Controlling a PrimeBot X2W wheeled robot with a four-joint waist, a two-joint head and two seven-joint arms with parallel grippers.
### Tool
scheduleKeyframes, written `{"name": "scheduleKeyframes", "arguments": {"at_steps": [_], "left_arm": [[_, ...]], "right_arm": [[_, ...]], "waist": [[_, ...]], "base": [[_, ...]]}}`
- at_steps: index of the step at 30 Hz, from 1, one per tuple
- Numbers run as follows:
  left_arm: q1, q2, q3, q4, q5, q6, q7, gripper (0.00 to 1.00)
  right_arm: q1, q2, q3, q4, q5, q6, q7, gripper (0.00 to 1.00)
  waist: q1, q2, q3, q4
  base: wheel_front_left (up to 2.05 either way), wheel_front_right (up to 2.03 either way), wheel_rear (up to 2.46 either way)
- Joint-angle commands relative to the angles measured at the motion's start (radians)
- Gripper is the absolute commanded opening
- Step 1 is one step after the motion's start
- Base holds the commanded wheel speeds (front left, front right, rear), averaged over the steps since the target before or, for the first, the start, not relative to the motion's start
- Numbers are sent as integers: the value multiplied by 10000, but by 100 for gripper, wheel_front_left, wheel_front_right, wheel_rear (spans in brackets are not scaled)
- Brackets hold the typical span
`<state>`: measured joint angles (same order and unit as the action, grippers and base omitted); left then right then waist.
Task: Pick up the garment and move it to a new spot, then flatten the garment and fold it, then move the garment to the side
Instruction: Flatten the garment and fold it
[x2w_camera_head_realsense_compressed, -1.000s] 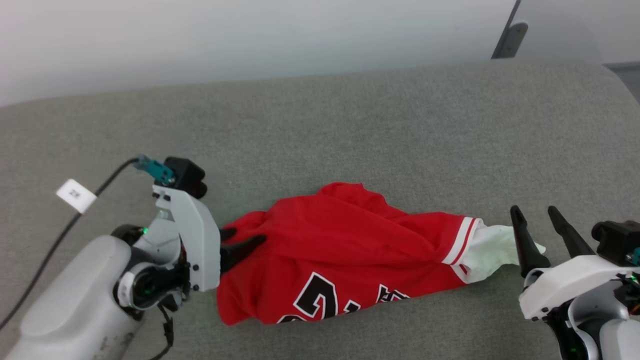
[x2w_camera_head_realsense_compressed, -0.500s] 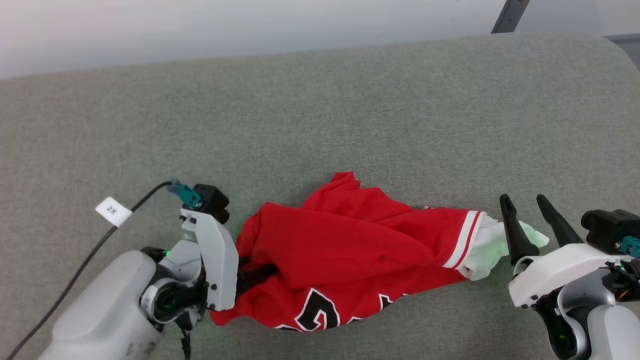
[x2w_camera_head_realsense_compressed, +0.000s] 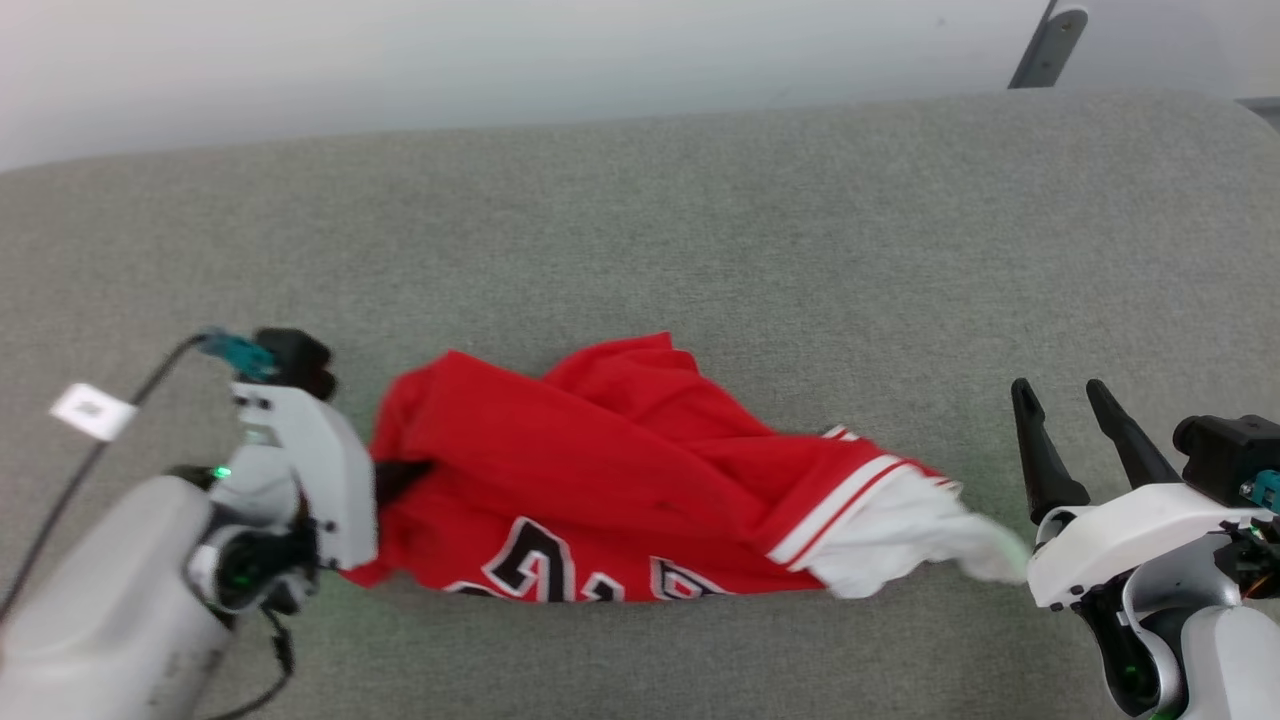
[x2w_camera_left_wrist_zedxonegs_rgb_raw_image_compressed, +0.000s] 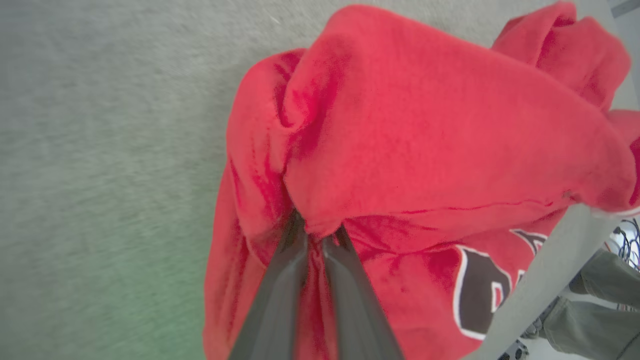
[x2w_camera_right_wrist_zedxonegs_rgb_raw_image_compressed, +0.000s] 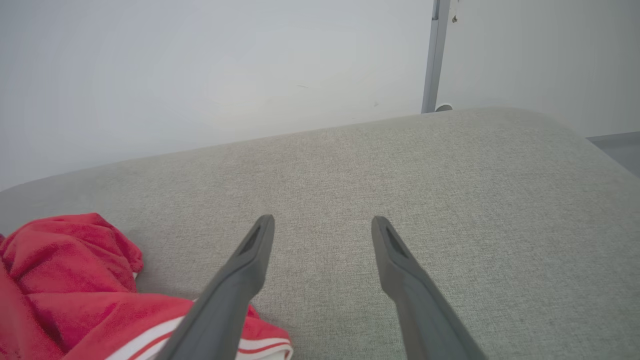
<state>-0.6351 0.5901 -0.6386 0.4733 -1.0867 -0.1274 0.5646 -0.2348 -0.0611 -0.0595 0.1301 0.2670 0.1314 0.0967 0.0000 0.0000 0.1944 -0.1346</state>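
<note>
Head view: the garment (x2w_camera_head_realsense_compressed: 600, 500) lies crumpled on the grey cushion (x2w_camera_head_realsense_compressed: 700, 250), its black white-edged lettering (x2w_camera_head_realsense_compressed: 520, 565) cut off by folds and unreadable. The left gripper (x2w_camera_left_wrist_zedxonegs_rgb_raw_image_compressed: 320, 227) pinches red cloth at its left end. The right gripper (x2w_camera_head_realsense_compressed: 1058, 388) stands fingers apart, just beside the white sleeve (x2w_camera_head_realsense_compressed: 900, 535). The cable tag (x2w_camera_head_realsense_compressed: 92, 412) by the left arm is too blurred to read.

The left gripper (x2w_camera_head_realsense_compressed: 403, 473) points rightward from its pale forearm, fingers (x2w_camera_left_wrist_zedxonegs_rgb_raw_image_compressed: 280, 295) pinched nearly together on the garment (x2w_camera_head_realsense_compressed: 600, 470). The right gripper (x2w_camera_head_realsense_compressed: 1058, 392) points forward, fingers spread wide, holding nothing.
</note>
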Motion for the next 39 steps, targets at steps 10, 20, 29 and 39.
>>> {"name": "scheduleKeyframes", "arguments": {"at_steps": [10, 20, 29, 39], "left_arm": [[-423, 1315, 733, 697, 466, 107, -1114, 0], [701, 2015, 829, -12, -58, 548, -512, 0], [2914, 2191, 468, -2780, -903, 1490, 404, 0], [3540, 1570, -356, -3467, -246, 1713, 107, 36]], "right_arm": [[232, -147, -59, 33, -169, -14, -4, 100], [593, -197, -69, -59, -117, -14, 75, 100], [840, -245, -136, -174, -9, -14, 146, 100], [653, -149, 55, -106, 48, -14, 138, 100]], "waist": [[0, 0, -490, 431], [0, 0, -951, 633], [0, 0, -1056, 716], [0, 0, -897, 696]], "base": [[0, 0, 0], [0, 0, 0], [0, 0, 0], [0, 0, 0]]}}
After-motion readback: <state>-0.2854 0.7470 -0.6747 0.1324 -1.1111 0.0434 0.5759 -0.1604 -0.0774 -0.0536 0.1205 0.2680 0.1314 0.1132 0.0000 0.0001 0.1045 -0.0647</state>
